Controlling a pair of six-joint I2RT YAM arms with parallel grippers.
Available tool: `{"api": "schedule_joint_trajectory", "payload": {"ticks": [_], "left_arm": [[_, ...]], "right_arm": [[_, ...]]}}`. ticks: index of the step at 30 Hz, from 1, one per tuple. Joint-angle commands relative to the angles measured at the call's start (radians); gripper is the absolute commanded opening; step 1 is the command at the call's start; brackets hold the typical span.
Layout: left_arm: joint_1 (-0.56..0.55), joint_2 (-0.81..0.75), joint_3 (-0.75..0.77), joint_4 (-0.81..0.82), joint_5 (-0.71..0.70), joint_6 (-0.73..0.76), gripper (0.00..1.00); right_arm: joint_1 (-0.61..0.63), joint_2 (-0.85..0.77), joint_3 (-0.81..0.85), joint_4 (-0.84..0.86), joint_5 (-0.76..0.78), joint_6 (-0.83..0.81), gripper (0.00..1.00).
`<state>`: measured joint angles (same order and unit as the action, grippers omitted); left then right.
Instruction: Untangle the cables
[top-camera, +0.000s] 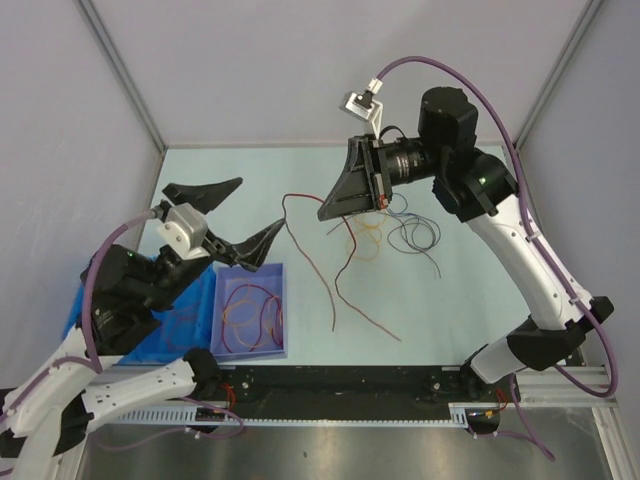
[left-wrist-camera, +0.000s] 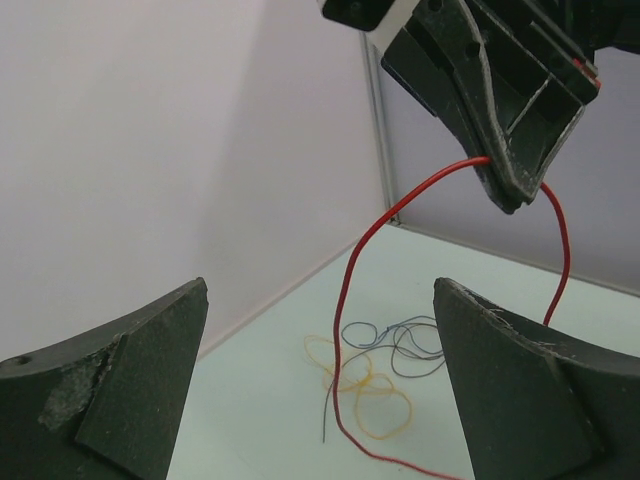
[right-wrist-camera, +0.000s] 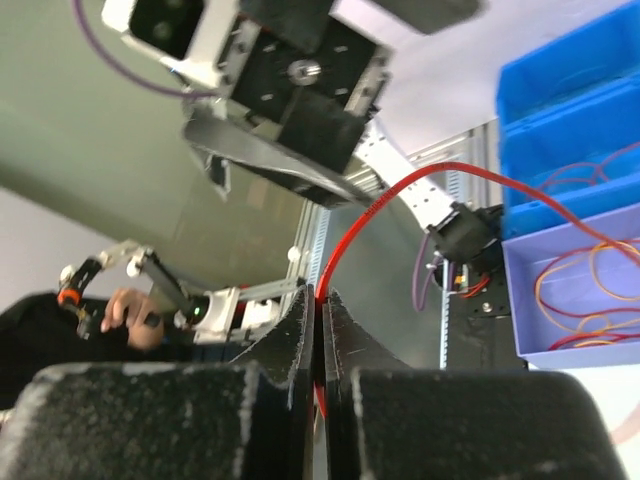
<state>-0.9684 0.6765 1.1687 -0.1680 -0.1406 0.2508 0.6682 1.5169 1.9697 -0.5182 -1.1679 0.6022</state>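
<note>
My right gripper (top-camera: 333, 207) is shut on a long red cable (top-camera: 343, 262) and holds it above the table; its ends trail down onto the surface. In the right wrist view the fingers (right-wrist-camera: 300, 340) are pressed together (right-wrist-camera: 320, 298) on the red cable (right-wrist-camera: 360, 225). My left gripper (top-camera: 262, 204) is open and empty, to the left of the raised cable. In the left wrist view the red cable (left-wrist-camera: 350, 290) hangs between my open fingers (left-wrist-camera: 320, 290), farther off, from the right gripper (left-wrist-camera: 510, 195). A tangle of orange, blue and dark cables (top-camera: 395, 232) lies on the table under the right gripper and also shows in the left wrist view (left-wrist-camera: 385, 375).
A lilac bin (top-camera: 282, 300) at the front left holds red and orange cables (top-camera: 250, 315). A blue bin (top-camera: 200, 300) stands to its left, partly under my left arm. Grey walls close the back and sides.
</note>
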Motion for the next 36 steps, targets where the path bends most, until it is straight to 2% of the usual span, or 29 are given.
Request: {"api": "schedule_joint_trajectory", "payload": {"ticks": [1,3,6,7,8,9,14,19,23,27,28,30,31,36], "left_arm": [[0.003,0.060,0.040,-0.015,0.090,0.044,1.00],[0.017,0.087,0.048,-0.018,0.122,0.039,1.00],[0.104,0.127,0.085,-0.034,0.301,-0.042,1.00],[0.173,0.136,0.109,-0.041,0.362,-0.074,1.00],[0.200,0.144,0.120,-0.053,0.492,-0.102,1.00],[0.218,0.158,0.129,-0.054,0.539,-0.143,1.00],[0.226,0.196,0.164,-0.053,0.763,-0.234,1.00],[0.227,0.225,0.190,-0.062,0.878,-0.309,1.00],[0.224,0.232,0.183,-0.056,0.898,-0.357,1.00],[0.203,0.242,0.131,-0.032,0.842,-0.375,1.00],[0.192,0.244,0.122,-0.025,0.746,-0.383,1.00],[0.157,0.258,0.108,-0.011,0.669,-0.393,1.00],[0.143,0.262,0.105,-0.014,0.574,-0.393,1.00],[0.067,0.307,0.083,0.045,0.494,-0.397,1.00]], "right_arm": [[0.013,-0.041,-0.005,0.072,-0.102,0.018,0.00],[0.016,-0.043,-0.011,0.096,-0.128,0.034,0.00],[0.016,-0.044,-0.009,0.107,-0.141,0.039,0.00],[0.011,-0.043,-0.008,0.110,-0.141,0.042,0.00],[0.010,-0.041,-0.008,0.115,-0.138,0.047,0.00],[0.007,-0.041,-0.009,0.121,-0.138,0.051,0.00],[0.004,-0.024,-0.003,0.138,-0.144,0.065,0.00],[-0.012,-0.009,0.006,0.139,-0.142,0.061,0.00],[-0.036,-0.001,0.011,0.135,-0.115,0.062,0.00],[-0.044,0.011,0.008,0.127,-0.059,0.062,0.00],[-0.041,0.012,0.009,0.123,-0.029,0.059,0.00],[-0.035,0.015,0.011,0.121,-0.003,0.057,0.00],[-0.030,0.017,0.015,0.116,0.028,0.059,0.00],[0.002,0.042,0.070,0.034,0.122,0.018,0.00]]}}
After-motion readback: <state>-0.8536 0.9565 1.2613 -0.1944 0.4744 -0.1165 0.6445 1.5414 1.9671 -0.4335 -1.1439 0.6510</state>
